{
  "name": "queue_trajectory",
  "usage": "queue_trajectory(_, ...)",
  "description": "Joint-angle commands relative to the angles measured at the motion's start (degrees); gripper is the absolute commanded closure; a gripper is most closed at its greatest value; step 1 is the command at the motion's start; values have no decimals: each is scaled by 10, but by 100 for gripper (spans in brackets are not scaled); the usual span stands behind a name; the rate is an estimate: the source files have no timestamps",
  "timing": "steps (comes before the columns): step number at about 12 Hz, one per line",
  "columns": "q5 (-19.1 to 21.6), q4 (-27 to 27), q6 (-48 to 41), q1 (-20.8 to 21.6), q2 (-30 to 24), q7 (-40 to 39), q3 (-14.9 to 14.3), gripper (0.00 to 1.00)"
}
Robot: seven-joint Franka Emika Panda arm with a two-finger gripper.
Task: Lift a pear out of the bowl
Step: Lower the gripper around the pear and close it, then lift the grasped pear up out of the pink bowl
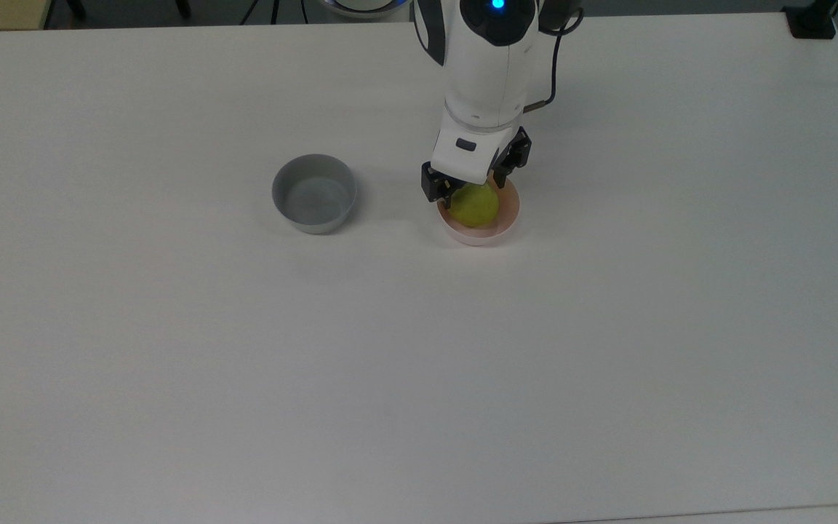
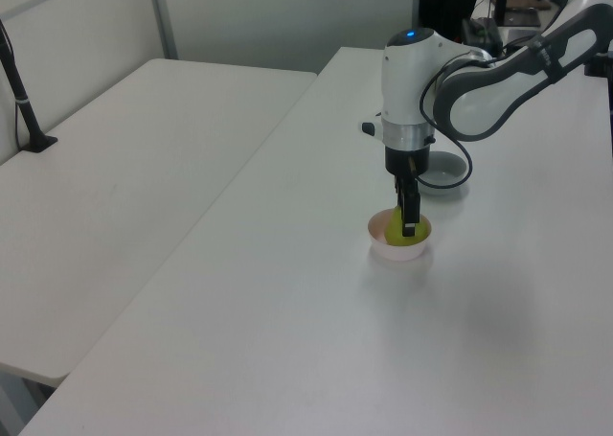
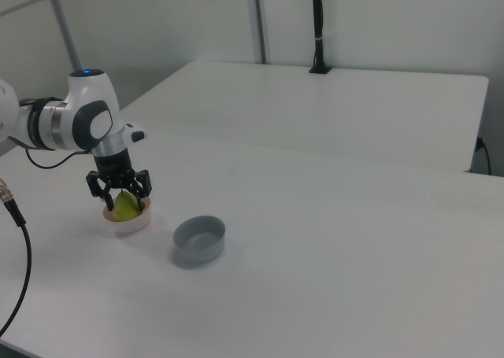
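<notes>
Going across the top view from its left: the grey bowl (image 1: 314, 193) sat by itself on the white table (image 1: 172, 349), well apart from the gripper (image 1: 471, 191) on the top view's left, with nothing in it as far as I could see. Just past that gap was the action. The gripper was pointing straight down into the pink bowl (image 1: 492, 228), with its black fingers (image 1: 434, 188) spread wide, one on each side of the pear (image 1: 474, 206). They straddled the fruit's upper part and didn't look clamped on it. The pear was sitting in the pink bowl right under the gripper, and the white wrist covered its top in the top view, so only the rounded yellow-green lower part showed.

In the left view the order flipped: the pink bowl (image 2: 397, 250) was nearer the camera and the grey bowl (image 2: 442, 172) was behind the arm (image 2: 498, 72). One dark finger (image 2: 409, 217) hung down over the pear (image 2: 394, 231), reaching to about the bowl's rim level. Whether it touched the fruit, I couldn't tell.

The right view was the clearest on the fingers. The gripper (image 3: 118, 193) was at the right view's left, with both fingers (image 3: 142, 190) splayed out around the pear (image 3: 124, 206) in the pink bowl (image 3: 130, 221). The grey bowl (image 3: 199, 239) was off to the gripper's right in the right view, a bit closer to the camera. A second white table (image 3: 331, 106) stood behind, with a dark post (image 3: 317, 27) on it.
</notes>
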Motion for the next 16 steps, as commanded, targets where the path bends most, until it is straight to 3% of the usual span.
queue_trajectory(1, -9, -9, 20, 6, 3, 2, -4, 63)
queue_trajectory(2, -9, -9, 22, 6, 3, 1, -4, 77)
queue_trajectory(3, -9, -9, 21, 6, 2, -2, -4, 84)
queue_trajectory(7, -9, -3, 10, 5, -18, 2, -4, 86)
queue_trajectory(11, -8, 33, -60, -3, -63, 2, -4, 86)
queue_trajectory(16, -6, 78, -210, -72, -147, -50, -4, 86)
